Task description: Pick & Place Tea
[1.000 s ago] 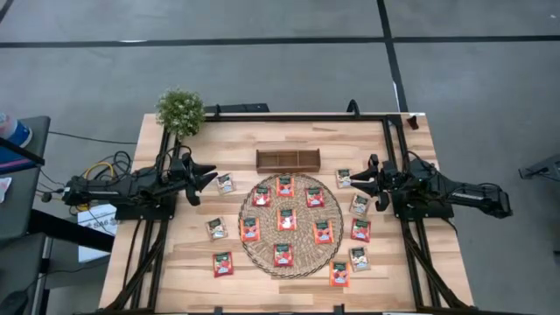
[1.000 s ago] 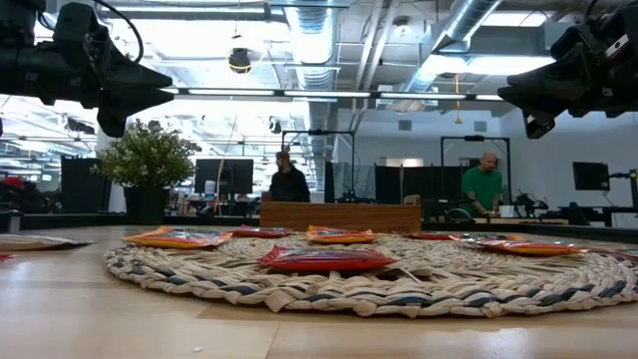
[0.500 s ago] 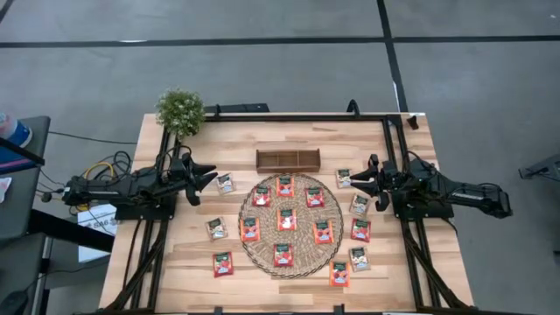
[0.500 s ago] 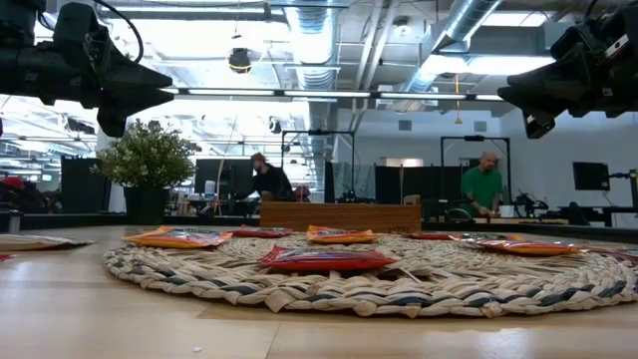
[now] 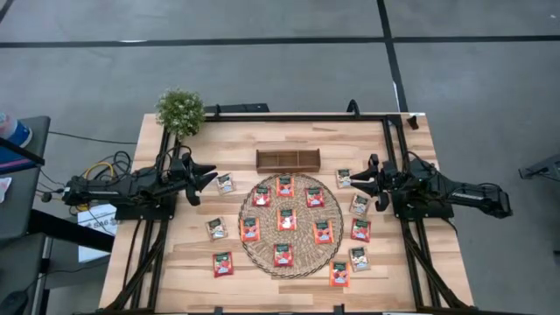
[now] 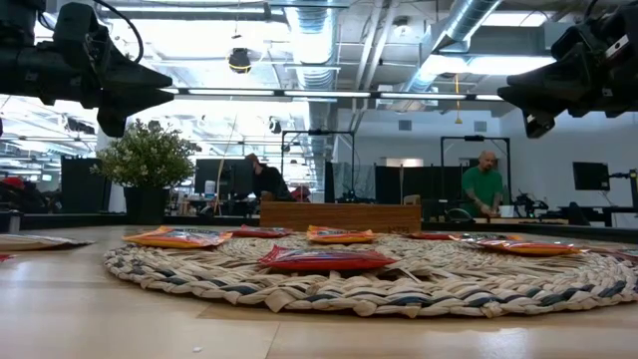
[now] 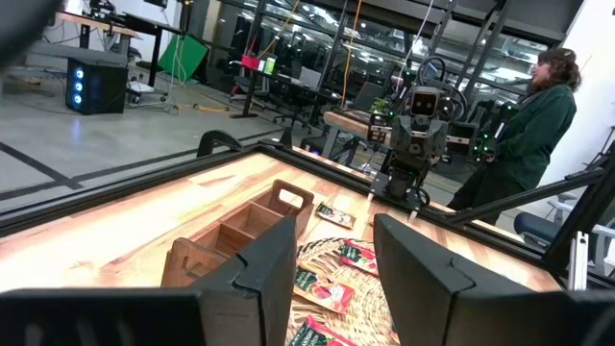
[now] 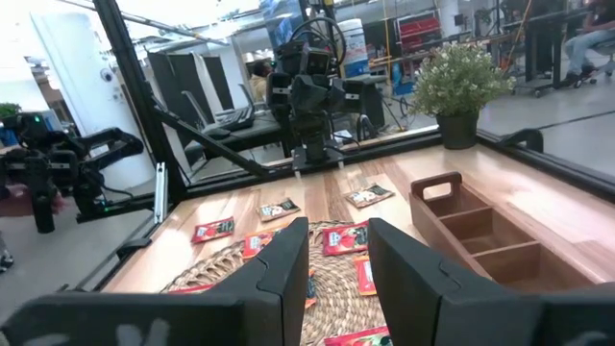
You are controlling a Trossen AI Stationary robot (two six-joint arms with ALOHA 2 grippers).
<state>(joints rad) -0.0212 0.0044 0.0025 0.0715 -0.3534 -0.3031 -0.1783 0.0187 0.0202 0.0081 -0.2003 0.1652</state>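
Woven mat under tea sachets, wooden tray behind; both grippers apart, raised.

Sachet print too small

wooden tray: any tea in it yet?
Empty. The wooden tray shows bare compartments; the high view shows the tea sachets lying outside it.

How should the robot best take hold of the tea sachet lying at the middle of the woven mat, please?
The central sachet lies flat on the woven mat, so probably come straight down from above and pinch two opposite edges. The mat's coarse weave may let fingertips get under them. Both the left gripper and right gripper hover open, about equally far.
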